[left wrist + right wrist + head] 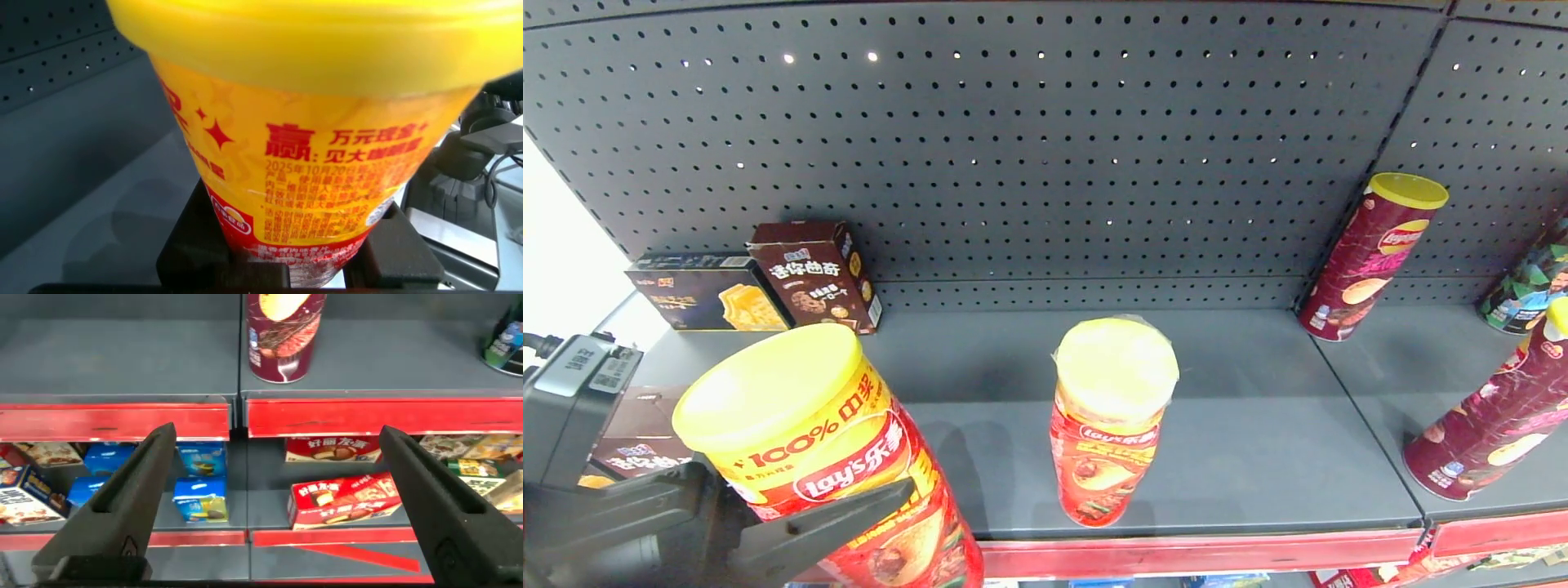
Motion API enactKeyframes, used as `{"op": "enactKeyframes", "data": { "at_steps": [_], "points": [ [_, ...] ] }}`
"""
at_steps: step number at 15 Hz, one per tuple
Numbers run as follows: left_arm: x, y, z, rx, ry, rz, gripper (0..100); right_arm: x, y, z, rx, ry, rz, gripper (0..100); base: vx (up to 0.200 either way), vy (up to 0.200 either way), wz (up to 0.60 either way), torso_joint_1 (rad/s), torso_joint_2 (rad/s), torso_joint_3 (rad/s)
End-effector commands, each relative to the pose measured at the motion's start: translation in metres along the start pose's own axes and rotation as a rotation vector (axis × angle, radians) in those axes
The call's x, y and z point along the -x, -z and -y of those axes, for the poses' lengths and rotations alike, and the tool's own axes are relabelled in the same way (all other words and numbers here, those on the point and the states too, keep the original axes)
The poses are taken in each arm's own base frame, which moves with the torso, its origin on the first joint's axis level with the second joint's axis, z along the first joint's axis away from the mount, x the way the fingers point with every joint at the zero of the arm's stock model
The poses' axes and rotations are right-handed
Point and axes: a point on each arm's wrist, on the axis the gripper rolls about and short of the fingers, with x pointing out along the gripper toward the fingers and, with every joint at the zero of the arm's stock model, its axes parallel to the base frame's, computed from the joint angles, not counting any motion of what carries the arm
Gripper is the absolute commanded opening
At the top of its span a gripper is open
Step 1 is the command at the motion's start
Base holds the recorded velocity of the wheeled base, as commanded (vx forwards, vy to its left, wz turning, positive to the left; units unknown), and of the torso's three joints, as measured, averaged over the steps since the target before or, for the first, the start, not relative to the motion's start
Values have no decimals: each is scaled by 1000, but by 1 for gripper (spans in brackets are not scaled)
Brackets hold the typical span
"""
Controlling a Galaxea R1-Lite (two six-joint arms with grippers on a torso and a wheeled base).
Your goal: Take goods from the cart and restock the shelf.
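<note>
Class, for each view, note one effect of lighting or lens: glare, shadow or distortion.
Head view: a blown-out white patch at the left edge, light glinting through pegboard holes, the rear maroon can leaning outward from lens distortion. Left wrist view: the held can casts a soft shadow on the shelf. Right wrist view: even light, lower shelves dimmer.

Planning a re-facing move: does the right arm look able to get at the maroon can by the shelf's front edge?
Probably yes. The right gripper is open, just below the maroon can, which stands near the shelf edge with nothing before it; it must rise first.
</note>
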Motion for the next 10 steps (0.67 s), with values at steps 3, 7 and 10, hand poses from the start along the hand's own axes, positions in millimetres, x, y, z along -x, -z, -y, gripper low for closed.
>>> {"op": "enactKeyframes", "data": {
  "at_steps": [3, 7, 10],
  "points": [
    [-4, -8, 0, -15, 20, 14, 0, 0, 0, 0, -1, 0, 0, 100, 0, 0, 0, 0, 0, 0],
    [-17, -15, -9, -105, 17, 14, 0, 0, 0, 0, -1, 0, 0, 100, 0, 0, 0, 0, 0, 0],
    [-36, -27, -17, -125, 40, 20, 0, 0, 0, 0, -1, 0, 0, 100, 0, 0, 0, 0, 0, 0]
  ]
}}
